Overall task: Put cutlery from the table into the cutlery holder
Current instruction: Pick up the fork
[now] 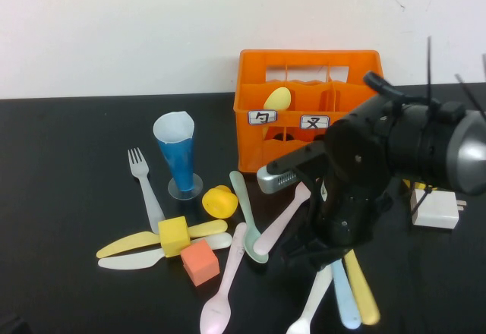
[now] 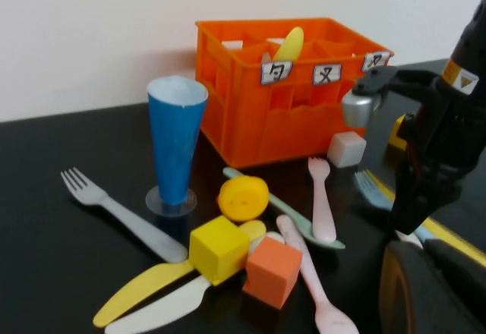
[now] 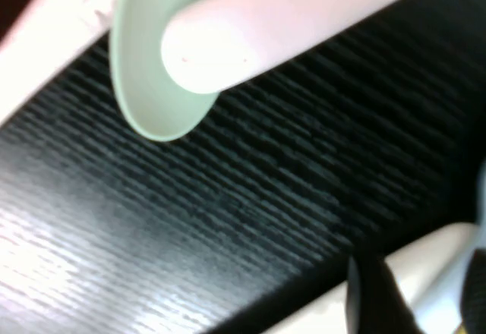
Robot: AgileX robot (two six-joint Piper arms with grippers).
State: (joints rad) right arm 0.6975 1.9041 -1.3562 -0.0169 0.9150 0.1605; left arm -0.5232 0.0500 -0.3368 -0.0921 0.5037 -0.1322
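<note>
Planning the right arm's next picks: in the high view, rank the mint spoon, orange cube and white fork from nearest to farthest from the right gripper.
From the right gripper, low over the table:
1. Mint spoon, just to its left.
2. Orange cube, farther left.
3. White fork, far left, beside the blue cup.

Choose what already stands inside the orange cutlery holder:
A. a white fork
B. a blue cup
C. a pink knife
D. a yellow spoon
D: a yellow spoon rises from a front compartment of the orange cutlery holder, while the other cutlery lies on the table.
</note>
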